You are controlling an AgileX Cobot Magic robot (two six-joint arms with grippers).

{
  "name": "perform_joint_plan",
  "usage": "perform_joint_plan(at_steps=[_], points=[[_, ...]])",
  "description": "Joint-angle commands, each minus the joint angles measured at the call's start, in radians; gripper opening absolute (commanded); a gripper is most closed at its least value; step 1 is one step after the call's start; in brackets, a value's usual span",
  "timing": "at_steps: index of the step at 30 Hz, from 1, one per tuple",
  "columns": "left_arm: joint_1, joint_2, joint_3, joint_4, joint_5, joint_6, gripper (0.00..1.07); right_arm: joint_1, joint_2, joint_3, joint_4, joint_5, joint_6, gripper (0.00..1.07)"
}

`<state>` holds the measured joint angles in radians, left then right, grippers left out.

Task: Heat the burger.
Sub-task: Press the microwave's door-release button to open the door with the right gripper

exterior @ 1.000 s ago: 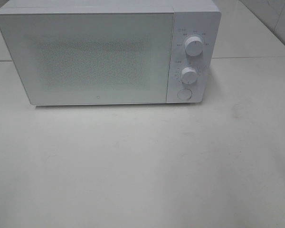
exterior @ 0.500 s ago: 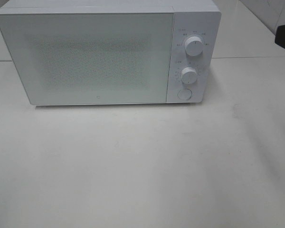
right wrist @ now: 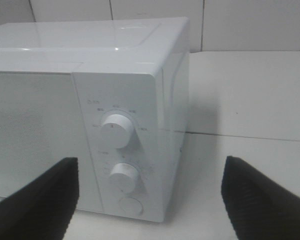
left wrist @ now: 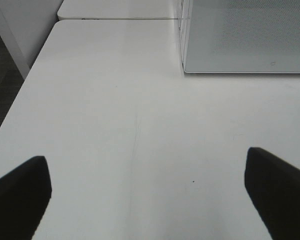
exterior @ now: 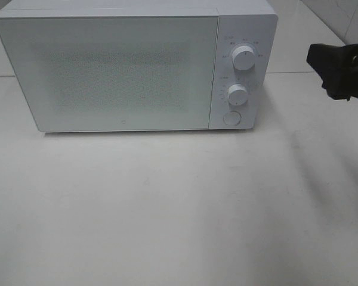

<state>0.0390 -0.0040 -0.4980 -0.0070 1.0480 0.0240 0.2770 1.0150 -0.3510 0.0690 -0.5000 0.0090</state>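
Nowhere in your three views does the burger show, so you cannot place it against either set of fingers. The microwave [exterior: 131,65] stands with its door [exterior: 107,71] shut, and the speckled window lets nothing through; whether the burger is inside cannot be told.

Nearest thing to it, the right gripper [right wrist: 150,165]: jaws spread well apart, nothing held. Its fingers [right wrist: 40,200] frame the microwave's control panel, with the upper knob [right wrist: 115,130], lower knob [right wrist: 124,174] and round button [right wrist: 130,206] between them but well clear, no contact. From the high camera, you see this gripper as a dark shape at the right edge, off the microwave's right side and apart from it.

Further out, the left gripper [left wrist: 146,160]: jaws at full spread, empty. Its fingers [left wrist: 20,200] hang over bare white table [left wrist: 115,100], with the microwave's front lower corner ahead of them and well apart.

The microwave sits at the back of the table, door facing you.
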Motion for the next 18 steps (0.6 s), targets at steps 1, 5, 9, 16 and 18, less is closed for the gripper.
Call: perform_joint_plan(at_steps=[1, 5, 9, 16, 18], points=[[0.001, -0.021, -0.002, -0.001, -0.009, -0.006, 1.03, -0.005, 0.088, 0.056, 0.153, -0.206, -0.146, 0.76], [0.001, -0.021, -0.002, -0.001, -0.009, -0.006, 1.03, -0.005, 0.18, 0.089, 0.16, -0.336, -0.122, 0.76], [0.001, -0.021, -0.002, -0.001, -0.009, -0.006, 1.03, 0.002, 0.223, 0.099, 0.16, -0.378, -0.11, 0.76], [0.001, -0.021, -0.002, -0.001, -0.009, -0.006, 1.03, 0.156, 0.359, 0.111, 0.289, -0.506, -0.172, 0.76], [0.001, -0.021, -0.002, -0.001, -0.009, -0.006, 1.03, 0.203, 0.4, 0.111, 0.334, -0.556, -0.193, 0.76]])
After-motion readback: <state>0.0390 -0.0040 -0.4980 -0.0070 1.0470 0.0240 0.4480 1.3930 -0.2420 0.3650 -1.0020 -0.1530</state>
